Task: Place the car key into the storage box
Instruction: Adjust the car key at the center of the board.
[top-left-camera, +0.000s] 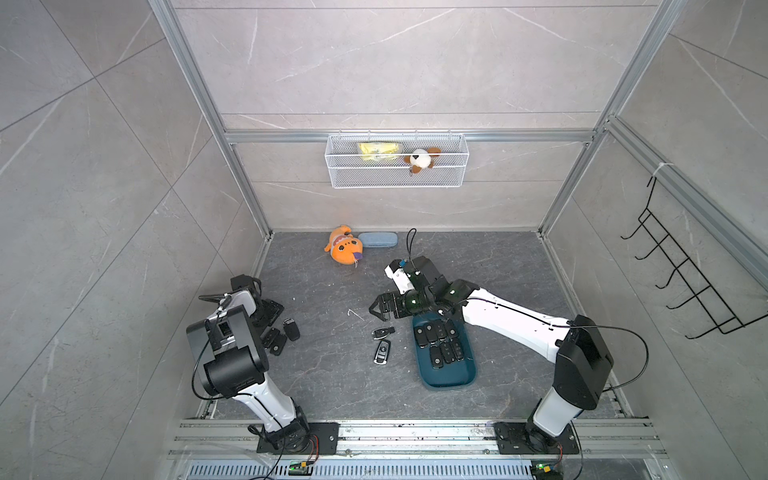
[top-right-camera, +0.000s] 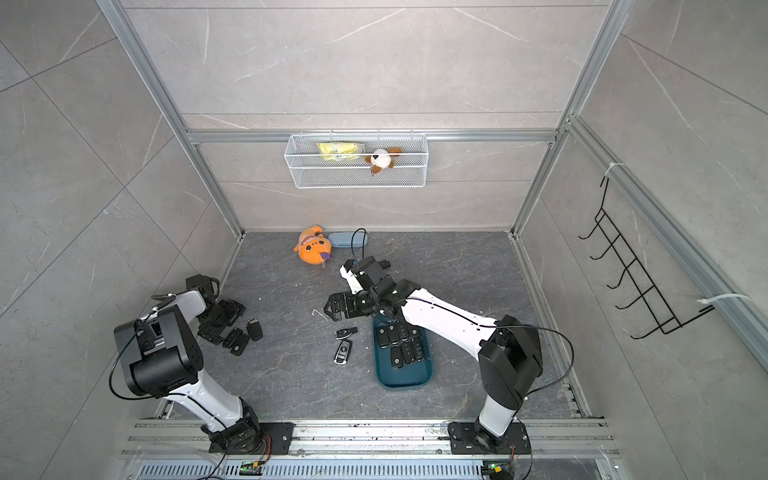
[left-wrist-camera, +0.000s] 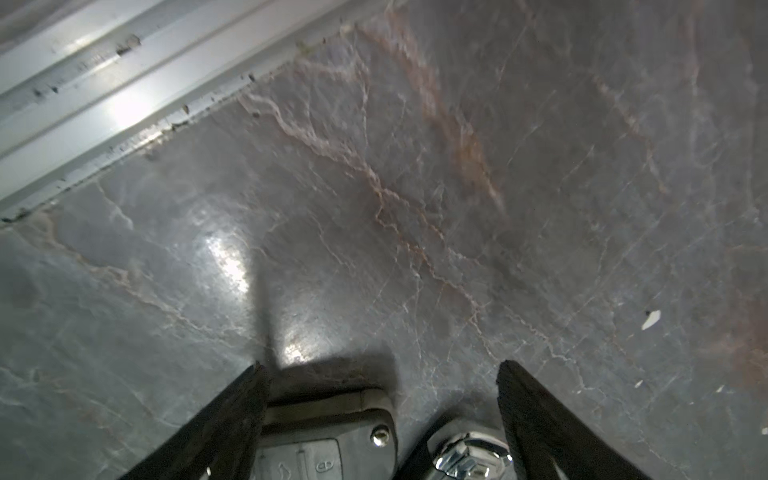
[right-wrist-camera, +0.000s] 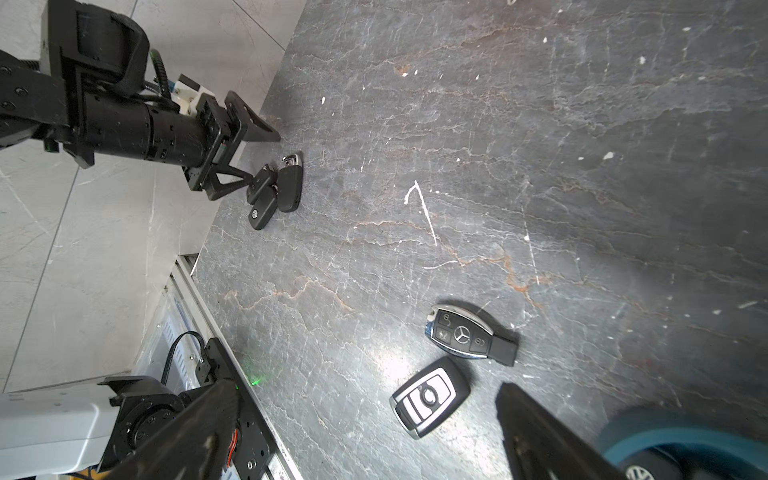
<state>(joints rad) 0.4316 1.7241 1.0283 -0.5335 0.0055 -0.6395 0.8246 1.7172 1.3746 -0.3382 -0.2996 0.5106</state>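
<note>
The dark teal storage box (top-left-camera: 449, 378) (top-right-camera: 405, 378) lies right of centre and holds several black car keys (top-left-camera: 440, 340). Two more keys lie just left of it: a Mercedes key (top-left-camera: 382, 332) (right-wrist-camera: 465, 334) and a silver-faced one (top-left-camera: 381, 352) (right-wrist-camera: 430, 397). My right gripper (top-left-camera: 380, 309) (right-wrist-camera: 370, 386) hovers open above them, holding nothing. At the left wall lies a cluster of three black keys (top-left-camera: 276, 338) (right-wrist-camera: 263, 212). My left gripper (right-wrist-camera: 264, 158) (left-wrist-camera: 380, 368) is down on it, open, straddling a black flip key (left-wrist-camera: 324, 436) and a chrome-tipped key (left-wrist-camera: 469, 453).
An orange plush toy (top-left-camera: 344, 250) and a pale blue case (top-left-camera: 378, 240) lie by the back wall. A white wire basket (top-left-camera: 397, 166) hangs above them. A black hook rack (top-left-camera: 685, 282) hangs on the right wall. An aluminium rail (left-wrist-camera: 104, 104) borders the floor near the left gripper.
</note>
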